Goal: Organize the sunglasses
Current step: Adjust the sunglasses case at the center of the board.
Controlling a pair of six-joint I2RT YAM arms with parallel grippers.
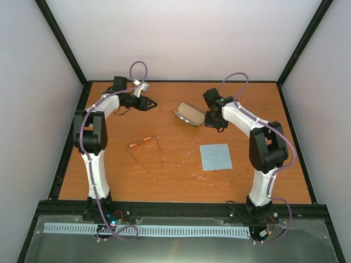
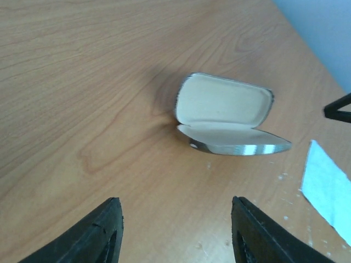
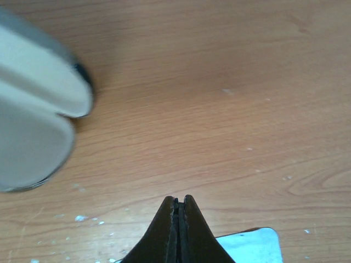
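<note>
Filling the floor of the enclosure, the wooden table [image 1: 181, 183] carries everything else. The left arm [image 1: 93, 137] and right arm [image 1: 263, 145] rise from the near edge and reach toward the far side.

The light blue square cloth [image 1: 215, 157] lies flat. It is just on the near side of the right gripper's closed tips, with one corner showing beside them in the right wrist view [image 3: 249, 241]. From the left fingers it lies well off to the right [image 2: 329, 189].

The case [image 1: 188, 114] stands open, its cream lining showing and its lid tipped up. It is to the right of the left fingers, well apart from them. It is ahead and to the left of the right fingers [image 3: 33, 109] and near them, though not touching.

The sunglasses [image 1: 141, 144] rest on the table with their orange-pink lenses toward the far side and their thin arms spread toward the near edge. They lie on the near side of the left fingers and well to the left of the right fingers. Nothing is holding them, and they are outside the case.

The left gripper [image 1: 149, 104] [image 2: 175, 203] has its fingers apart, with only bare wood between them. The right gripper [image 1: 216, 124] [image 3: 180, 200] has its fingers pressed together, with nothing between them.
</note>
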